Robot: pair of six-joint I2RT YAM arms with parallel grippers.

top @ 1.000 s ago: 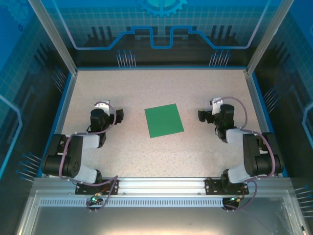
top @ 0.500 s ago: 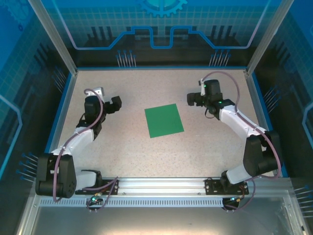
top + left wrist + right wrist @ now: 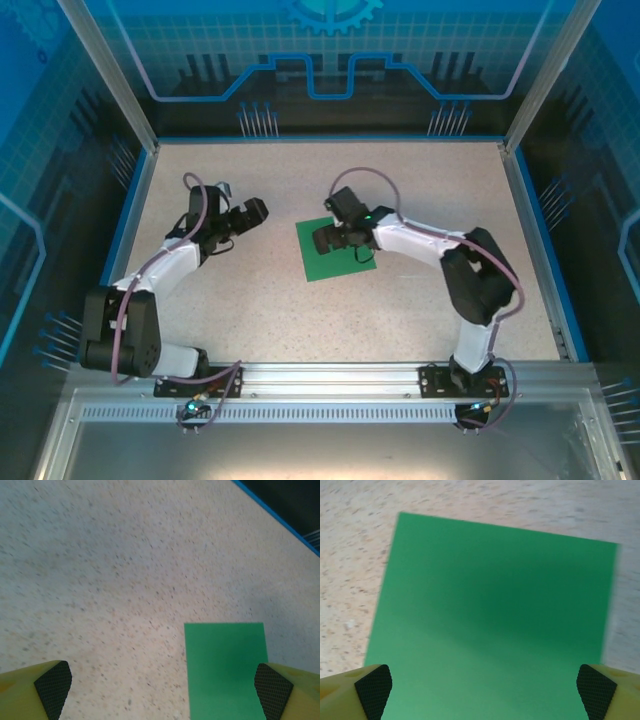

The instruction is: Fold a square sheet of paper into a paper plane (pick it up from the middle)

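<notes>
A speckled beige tabletop (image 3: 430, 180) lies inside a blue-walled enclosure (image 3: 200, 50). Above its middle we see the right gripper (image 3: 325, 240) with its jaws spread wide and nothing between them. It hangs over a thin, bright-green, roughly square sheet of paper (image 3: 340, 268). In the right wrist view the yellow fingers with their black textured pads (image 3: 372, 685) stand at the bottom corners, and the flat, unfolded green sheet spans nearly the whole gap between them. The fingertips do not touch the paper. Behind this gripper the right arm (image 3: 480, 280) reaches in from the near right side of the table. To the left of the sheet, and apart from it, the left gripper (image 3: 252, 212) points toward it, likewise wide open and empty. In its wrist view the paper lies ahead beside the right finger, with bare table elsewhere. The sheet rests flat near the table's centre, slightly turned against the table's edges.
</notes>
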